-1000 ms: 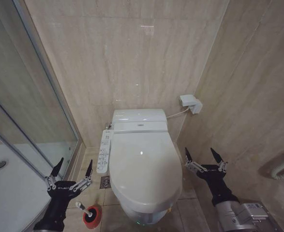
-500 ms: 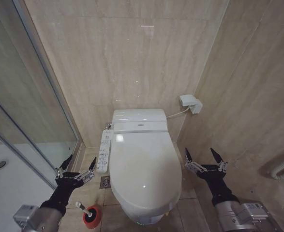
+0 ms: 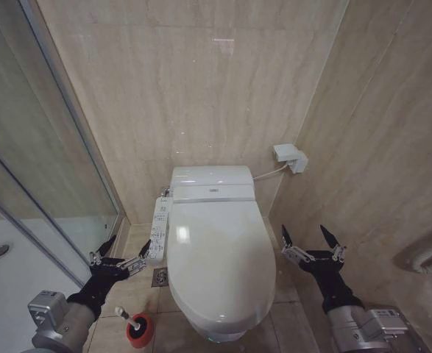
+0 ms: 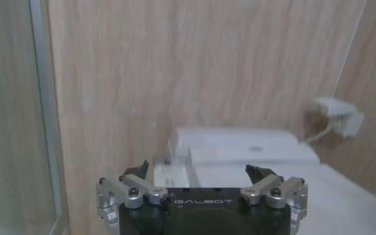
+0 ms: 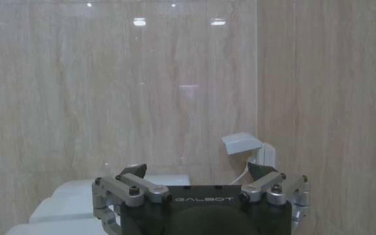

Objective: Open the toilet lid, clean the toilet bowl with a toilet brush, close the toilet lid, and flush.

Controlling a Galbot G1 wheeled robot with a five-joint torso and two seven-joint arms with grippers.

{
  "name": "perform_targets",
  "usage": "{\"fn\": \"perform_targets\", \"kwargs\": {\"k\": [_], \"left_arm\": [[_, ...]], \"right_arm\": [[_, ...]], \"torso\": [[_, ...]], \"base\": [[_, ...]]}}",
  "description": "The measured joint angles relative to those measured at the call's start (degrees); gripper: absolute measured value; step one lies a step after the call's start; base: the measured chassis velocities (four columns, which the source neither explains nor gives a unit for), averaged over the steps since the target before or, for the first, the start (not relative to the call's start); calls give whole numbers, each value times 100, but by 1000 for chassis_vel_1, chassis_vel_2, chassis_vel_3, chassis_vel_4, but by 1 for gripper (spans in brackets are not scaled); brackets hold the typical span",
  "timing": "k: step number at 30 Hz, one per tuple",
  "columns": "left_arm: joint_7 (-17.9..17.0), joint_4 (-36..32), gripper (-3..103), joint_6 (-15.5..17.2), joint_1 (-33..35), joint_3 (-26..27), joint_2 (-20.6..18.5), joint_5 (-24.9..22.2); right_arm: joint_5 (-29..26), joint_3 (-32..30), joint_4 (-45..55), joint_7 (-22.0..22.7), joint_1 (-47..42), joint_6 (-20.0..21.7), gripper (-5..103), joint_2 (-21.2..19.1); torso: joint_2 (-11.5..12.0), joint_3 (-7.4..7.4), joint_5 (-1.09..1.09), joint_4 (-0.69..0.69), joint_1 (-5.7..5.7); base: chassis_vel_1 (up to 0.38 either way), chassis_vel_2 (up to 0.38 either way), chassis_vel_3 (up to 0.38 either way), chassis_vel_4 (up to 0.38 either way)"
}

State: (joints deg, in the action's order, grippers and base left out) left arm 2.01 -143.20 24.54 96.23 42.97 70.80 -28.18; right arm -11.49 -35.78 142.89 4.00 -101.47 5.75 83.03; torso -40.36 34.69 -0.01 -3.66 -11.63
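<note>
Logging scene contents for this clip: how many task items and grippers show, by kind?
Toilet lid, closed: 1
Toilet brush, standing in its red holder: 1
Grippers, left gripper and right gripper, both open and empty: 2
Total: 4

- The toilet lid (image 3: 219,257) is smooth, glossy white plastic that catches small light spots.
- The control panel (image 3: 159,229) along the toilet's left edge looks like matt white plastic.
- The walls (image 3: 201,88) are polished beige stone-look tile with faint veining and a soft sheen.
- The shower screen (image 3: 32,147) is clear glass in a brushed metal frame.
- The left gripper (image 3: 124,254) and right gripper (image 3: 311,239) have bare silvery metal linkages on matt black bodies.
- The brush holder (image 3: 140,329) is glossy red plastic.
</note>
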Motion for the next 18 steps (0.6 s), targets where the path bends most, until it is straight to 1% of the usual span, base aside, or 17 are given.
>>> {"fn": "perform_targets", "kwargs": {"k": [1, 3, 4, 5, 6, 7, 8, 9, 10, 12, 13, 14, 18], "left_arm": [[41, 7, 100, -179, -5, 35, -19, -3], [147, 28, 100, -681, -10, 123, -67, -11], [147, 28, 100, -681, -10, 123, -67, -11], [194, 38, 100, -896, -12, 159, -86, -14], [260, 54, 96, -1197, -15, 214, -113, -17], [260, 54, 96, -1197, -15, 214, -113, -17], [320, 71, 96, -1440, -20, 258, -141, -31], [401, 220, 96, -1539, -78, 275, -235, -110], [401, 220, 96, -1539, -78, 275, -235, -110], [497, 663, 96, -1668, -274, 277, -424, -190], [502, 873, 95, -1687, -382, 278, -536, -260], [502, 873, 95, -1687, -382, 278, -536, -260], [477, 1272, 95, -1612, -670, 231, -900, -584]], "right_arm": [[0, 0, 0, 0, 0, 0, 100, 0], [0, 0, 0, 0, 0, 0, 100, 0], [0, 0, 0, 0, 0, 0, 100, 0], [0, 0, 0, 0, 0, 0, 100, 0], [0, 0, 0, 0, 0, 0, 100, 0], [0, 0, 0, 0, 0, 0, 100, 0], [0, 0, 0, 0, 0, 0, 100, 1], [0, 1, 0, 0, 1, 0, 100, -1], [0, 1, 0, 0, 1, 0, 100, -1], [0, 0, 0, 1, 1, 1, 100, 0], [0, 0, 0, 2, 0, 0, 100, -1], [0, 0, 0, 2, 0, 0, 100, -1], [0, 0, 0, 1, 0, 1, 100, -1]], "torso": [[0, 0, 0, -1, 0], [0, 0, 0, -1, 0], [0, 0, 0, -1, 0], [0, 0, 0, 0, 0], [0, 0, 0, 0, 0], [0, 0, 0, 0, 0], [0, 0, 0, 0, 0], [0, -1, 4, 2, 1], [0, -1, 4, 2, 1], [0, 0, -3, -1, 0], [0, 0, -1, -2, 0], [0, 0, -1, -2, 0], [0, 0, 0, 0, 0]], "base": [[0, 0, 0, 0], [0, 0, 0, 0], [0, 0, 0, 0], [0, 0, 0, 0], [0, 0, 0, 0], [0, 0, 0, 0], [0, 0, 0, 0], [0, 0, 0, 0], [0, 0, 0, 0], [0, 0, 0, 0], [0, 0, 0, 0], [0, 0, 0, 0], [0, 0, 0, 0]]}}
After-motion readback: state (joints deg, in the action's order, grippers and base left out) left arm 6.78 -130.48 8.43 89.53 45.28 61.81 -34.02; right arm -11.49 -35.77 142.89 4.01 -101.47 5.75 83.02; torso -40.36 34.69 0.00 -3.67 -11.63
